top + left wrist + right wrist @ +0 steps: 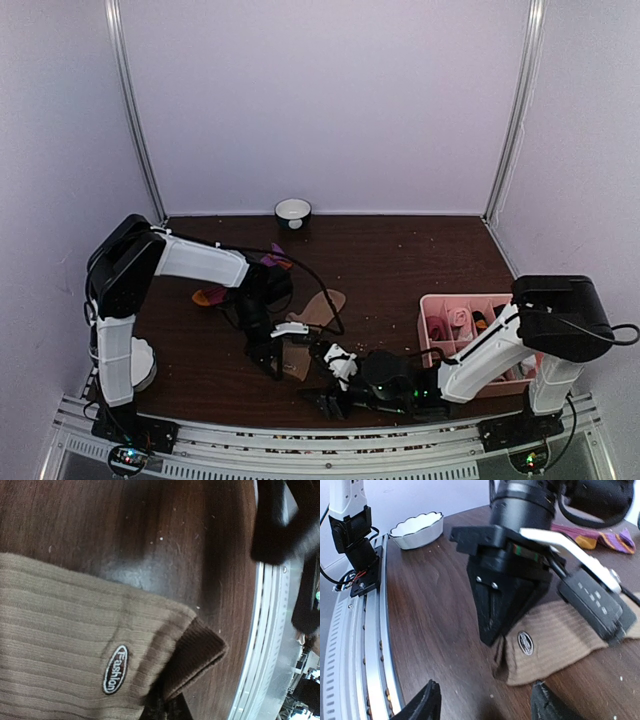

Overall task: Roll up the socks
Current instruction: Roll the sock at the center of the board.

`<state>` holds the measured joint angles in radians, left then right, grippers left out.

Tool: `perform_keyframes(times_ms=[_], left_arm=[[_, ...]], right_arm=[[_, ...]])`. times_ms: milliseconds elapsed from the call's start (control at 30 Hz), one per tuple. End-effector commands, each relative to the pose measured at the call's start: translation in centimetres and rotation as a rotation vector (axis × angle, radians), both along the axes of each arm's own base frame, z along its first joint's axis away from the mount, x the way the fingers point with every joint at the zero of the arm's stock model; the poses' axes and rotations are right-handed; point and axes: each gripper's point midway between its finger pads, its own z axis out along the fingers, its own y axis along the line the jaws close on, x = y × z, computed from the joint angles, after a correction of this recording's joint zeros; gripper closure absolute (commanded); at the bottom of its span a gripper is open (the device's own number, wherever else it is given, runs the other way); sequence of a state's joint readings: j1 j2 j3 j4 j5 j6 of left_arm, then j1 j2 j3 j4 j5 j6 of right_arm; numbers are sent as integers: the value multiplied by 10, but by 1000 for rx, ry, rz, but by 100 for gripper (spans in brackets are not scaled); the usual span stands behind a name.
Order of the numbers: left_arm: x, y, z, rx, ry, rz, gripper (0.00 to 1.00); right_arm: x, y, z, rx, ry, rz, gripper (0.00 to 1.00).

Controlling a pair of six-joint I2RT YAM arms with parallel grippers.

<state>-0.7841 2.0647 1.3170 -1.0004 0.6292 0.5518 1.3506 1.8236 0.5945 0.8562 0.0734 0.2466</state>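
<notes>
The tan sock lies flat mid-table, and its "Fashion" label and dark brown cuff show in the left wrist view. My left gripper is shut on the cuff corner; its dark fingertips meet at the bottom of the left wrist view. The right wrist view shows the left gripper pinching the tan sock. My right gripper is open and empty, low over the table just short of the cuff. The dark red sock, with purple and orange parts, lies behind the left arm.
A pink divided tray with small rolled socks stands at the right. A dark bowl with a white inside sits at the back wall. A white scalloped dish sits near the left arm's base. The metal rail runs along the near edge.
</notes>
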Motion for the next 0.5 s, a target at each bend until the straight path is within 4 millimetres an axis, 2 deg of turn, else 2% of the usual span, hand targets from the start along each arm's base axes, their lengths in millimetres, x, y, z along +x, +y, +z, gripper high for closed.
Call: perform_keyframes(times_ms=[0, 233, 467], left_arm=[[3, 4, -16, 29, 8, -14, 100], [4, 5, -17, 34, 10, -10, 100], [2, 9, -20, 43, 13, -15, 100]], right_arm=[[8, 29, 24, 30, -118, 8, 41], [11, 46, 7, -52, -126, 34, 48], [11, 45, -10, -78, -82, 29, 66]])
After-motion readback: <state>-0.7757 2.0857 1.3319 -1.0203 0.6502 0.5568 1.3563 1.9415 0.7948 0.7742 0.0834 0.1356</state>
